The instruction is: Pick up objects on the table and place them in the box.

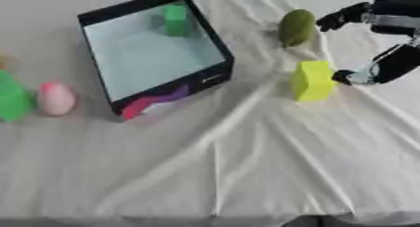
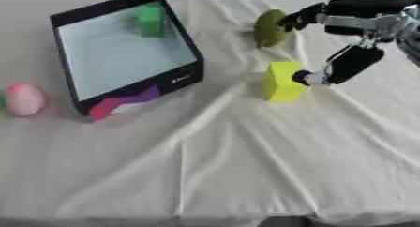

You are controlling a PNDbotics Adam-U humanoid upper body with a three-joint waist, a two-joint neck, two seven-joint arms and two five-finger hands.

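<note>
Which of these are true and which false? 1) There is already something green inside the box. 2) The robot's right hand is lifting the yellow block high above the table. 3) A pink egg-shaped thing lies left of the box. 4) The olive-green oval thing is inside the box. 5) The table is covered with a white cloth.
1) True: a green block sits in the box.
2) False: the yellow block stands on the cloth, and the right hand is beside it, a fingertip at its side.
3) True: the pink egg-shaped thing lies there.
4) False: the olive-green oval thing lies on the cloth, right of the box.
5) True: a wrinkled white cloth covers it.
</note>
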